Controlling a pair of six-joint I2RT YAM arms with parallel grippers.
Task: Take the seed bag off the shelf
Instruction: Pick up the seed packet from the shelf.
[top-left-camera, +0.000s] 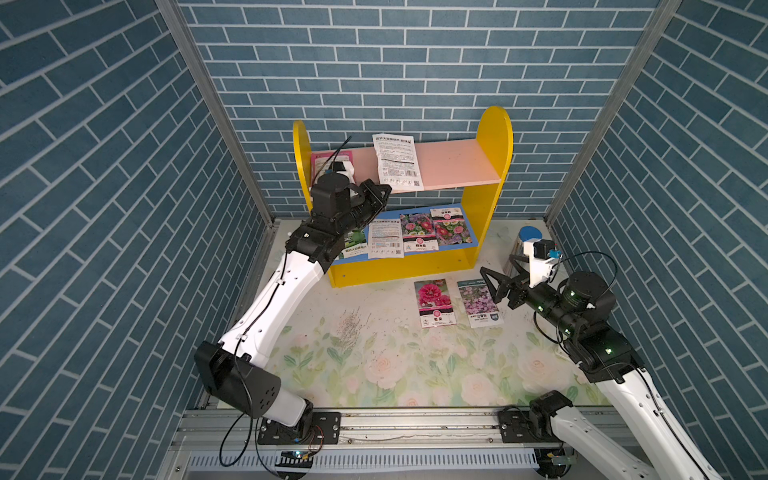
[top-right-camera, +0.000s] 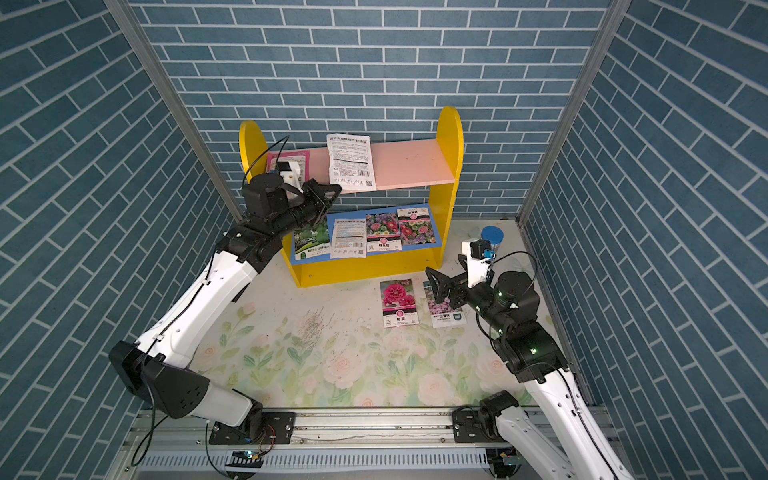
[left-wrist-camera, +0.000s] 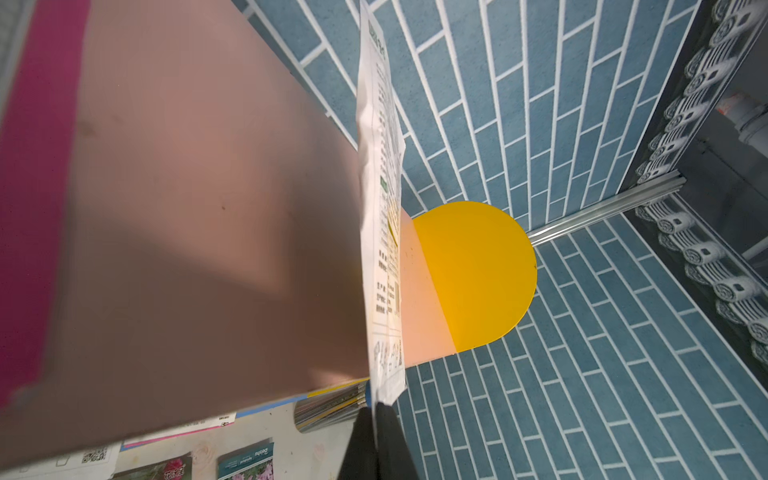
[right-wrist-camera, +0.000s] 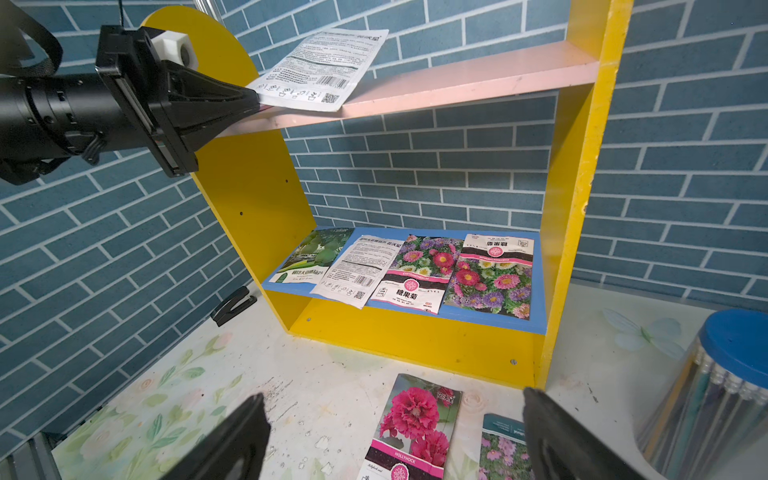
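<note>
The shelf (top-left-camera: 494, 137) (top-right-camera: 451, 137) (right-wrist-camera: 582, 166) stands against the back wall, yellow-sided with a pink upper board and a blue lower board. A white printed seed bag (top-left-camera: 397, 162) (top-right-camera: 349, 162) (left-wrist-camera: 380, 208) (right-wrist-camera: 320, 66) lies on the pink board, its near edge hanging over the front. My left gripper (top-left-camera: 388, 189) (top-right-camera: 338, 189) (left-wrist-camera: 376, 409) (right-wrist-camera: 255, 102) is shut on that bag's near left corner. My right gripper (top-left-camera: 497, 266) (top-right-camera: 444, 266) (right-wrist-camera: 392, 415) hovers open and empty above the table, to the right of the shelf.
Several seed bags (top-left-camera: 415, 232) (right-wrist-camera: 415, 270) lie on the blue board. A pink bag (top-left-camera: 332, 160) sits at the upper board's left end. A hollyhock bag (top-left-camera: 434, 301) and a purple-flower bag (top-left-camera: 480, 301) lie on the table. A blue-lidded jar (top-left-camera: 530, 235) (right-wrist-camera: 735, 345) stands at the right.
</note>
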